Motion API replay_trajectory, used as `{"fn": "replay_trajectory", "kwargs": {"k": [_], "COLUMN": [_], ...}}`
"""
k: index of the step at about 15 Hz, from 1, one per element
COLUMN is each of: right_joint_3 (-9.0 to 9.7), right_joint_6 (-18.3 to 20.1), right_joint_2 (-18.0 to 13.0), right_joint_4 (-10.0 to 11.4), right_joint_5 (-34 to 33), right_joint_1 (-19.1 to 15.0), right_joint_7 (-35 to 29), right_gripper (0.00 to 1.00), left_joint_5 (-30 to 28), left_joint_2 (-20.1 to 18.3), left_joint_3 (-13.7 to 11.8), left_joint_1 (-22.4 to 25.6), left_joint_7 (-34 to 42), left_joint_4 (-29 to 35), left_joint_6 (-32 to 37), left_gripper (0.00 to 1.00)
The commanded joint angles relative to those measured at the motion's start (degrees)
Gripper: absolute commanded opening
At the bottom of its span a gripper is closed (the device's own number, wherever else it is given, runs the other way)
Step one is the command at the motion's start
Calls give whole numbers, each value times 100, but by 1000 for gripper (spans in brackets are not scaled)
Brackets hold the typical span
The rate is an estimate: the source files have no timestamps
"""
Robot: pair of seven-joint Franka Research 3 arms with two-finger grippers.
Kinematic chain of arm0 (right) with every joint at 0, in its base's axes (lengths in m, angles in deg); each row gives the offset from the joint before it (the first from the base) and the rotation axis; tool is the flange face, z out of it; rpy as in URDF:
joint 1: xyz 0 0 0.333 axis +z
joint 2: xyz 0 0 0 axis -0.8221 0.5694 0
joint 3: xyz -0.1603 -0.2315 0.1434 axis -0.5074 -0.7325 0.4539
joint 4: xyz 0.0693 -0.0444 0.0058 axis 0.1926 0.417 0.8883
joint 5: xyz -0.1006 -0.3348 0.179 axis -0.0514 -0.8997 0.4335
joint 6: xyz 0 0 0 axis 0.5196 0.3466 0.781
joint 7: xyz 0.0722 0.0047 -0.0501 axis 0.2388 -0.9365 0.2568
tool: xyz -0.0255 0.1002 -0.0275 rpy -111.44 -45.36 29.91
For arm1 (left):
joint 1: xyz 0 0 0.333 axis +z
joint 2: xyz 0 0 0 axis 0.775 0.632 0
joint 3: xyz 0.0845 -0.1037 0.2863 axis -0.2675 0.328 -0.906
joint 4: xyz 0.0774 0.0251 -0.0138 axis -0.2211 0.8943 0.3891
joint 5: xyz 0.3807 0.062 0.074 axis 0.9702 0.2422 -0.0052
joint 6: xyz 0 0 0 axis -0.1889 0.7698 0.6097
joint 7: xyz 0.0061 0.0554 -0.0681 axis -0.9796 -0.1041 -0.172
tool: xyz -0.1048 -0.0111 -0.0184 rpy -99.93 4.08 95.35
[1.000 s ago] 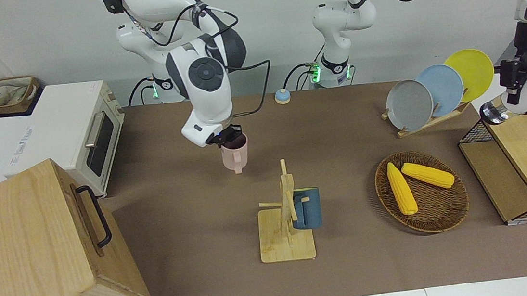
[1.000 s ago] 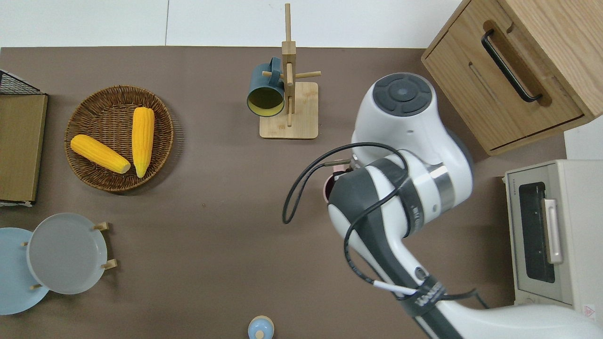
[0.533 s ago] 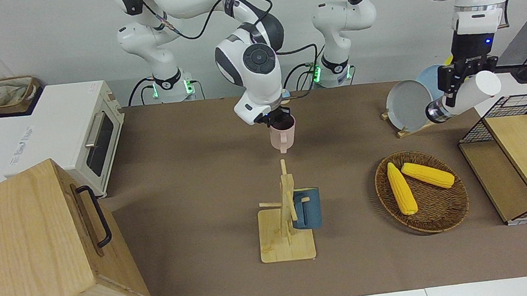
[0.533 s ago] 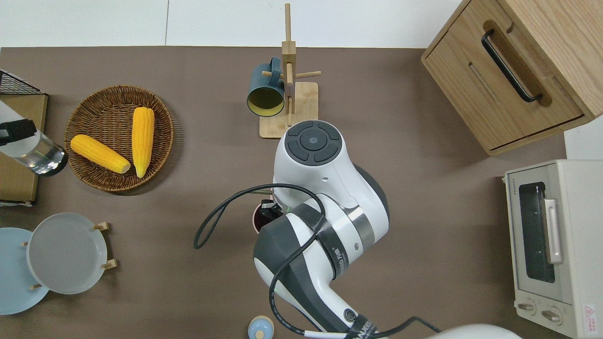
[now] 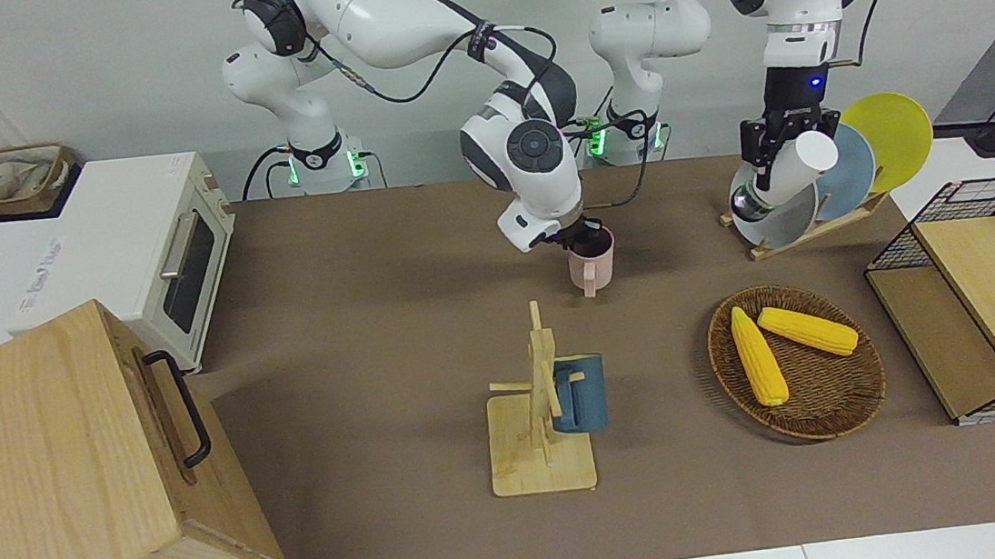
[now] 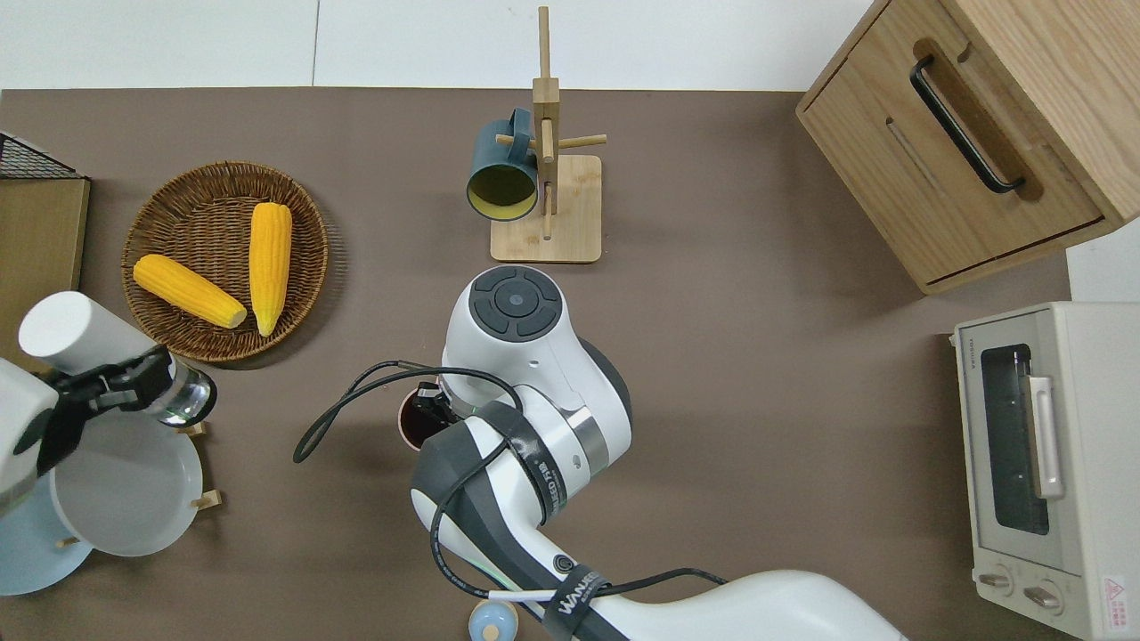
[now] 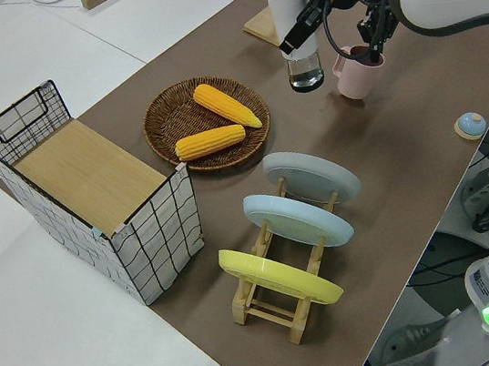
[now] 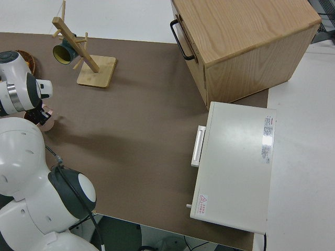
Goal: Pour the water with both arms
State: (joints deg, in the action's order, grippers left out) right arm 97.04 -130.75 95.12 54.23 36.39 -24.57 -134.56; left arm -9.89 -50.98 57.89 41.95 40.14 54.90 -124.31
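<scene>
My right gripper point(image 5: 582, 237) is shut on the rim of a pink mug point(image 5: 593, 267), holding it upright and low over the middle of the table. The mug also shows in the overhead view point(image 6: 408, 425) and the left side view point(image 7: 355, 75), where the right gripper point(image 7: 374, 38) is above it. My left gripper point(image 6: 105, 386) is shut on a water bottle point(image 6: 73, 326) with a white upper part and a clear lower part. It holds the bottle tilted over the table between the basket and the plate rack. The bottle point(image 5: 787, 171) is apart from the mug, toward the left arm's end.
A wooden mug tree point(image 5: 539, 403) carries a blue mug point(image 5: 581, 392). A wicker basket point(image 5: 824, 403) holds two corn cobs. A plate rack point(image 7: 281, 302) holds three plates beside a wire crate point(image 7: 98, 186). A wooden box point(image 5: 70, 485), a toaster oven point(image 5: 148, 249) and a small blue bell point(image 6: 492, 620) also stand here.
My right arm has carried the pink mug toward the left arm's end of the table. My left arm has brought the bottle from over the wire crate to over the table between the basket and the plate rack.
</scene>
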Motion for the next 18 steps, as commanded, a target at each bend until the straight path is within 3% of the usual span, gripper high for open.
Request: {"fn": "replay_trajectory", "kwargs": {"k": [1,3,4,5,6,10,12,18], "right_joint_3": [-15,-15,-15,-15,-15,-24,-41,-68], "right_joint_6": [-335,-511,-573,-643,-705,-662,-557,672], "right_joint_2": [295,375,392,401,401,331,148,-757], "right_joint_4": [-186,-186,-186,-186,-186,-273,-300,-291], "right_joint_5": [177,159,133,133,116,142,133,98], "right_joint_1": [83,118,118,109,118,48,13,-592], "right_joint_7": [-150,-150,-142,-141,-141,-264,-422,-362], "right_gripper": [0,0,209,909,991,992,992,992], "left_joint_5": [199,199,199,199,199,199,199,181], "left_joint_2": [-736,-834,-834,-843,-834,-834,-834,-825], "left_joint_3": [154,162,171,171,180,198,198,268], "left_joint_1": [-73,-108,-117,-117,-117,-117,-117,-511], "left_joint_7": [-174,-157,-157,-148,-148,-113,-87,10], "left_joint_4": [791,951,960,995,995,995,995,1047], "left_joint_6": [-270,-270,-270,-261,-261,-261,-261,-173], "left_gripper": [0,0,0,0,0,0,0,0]}}
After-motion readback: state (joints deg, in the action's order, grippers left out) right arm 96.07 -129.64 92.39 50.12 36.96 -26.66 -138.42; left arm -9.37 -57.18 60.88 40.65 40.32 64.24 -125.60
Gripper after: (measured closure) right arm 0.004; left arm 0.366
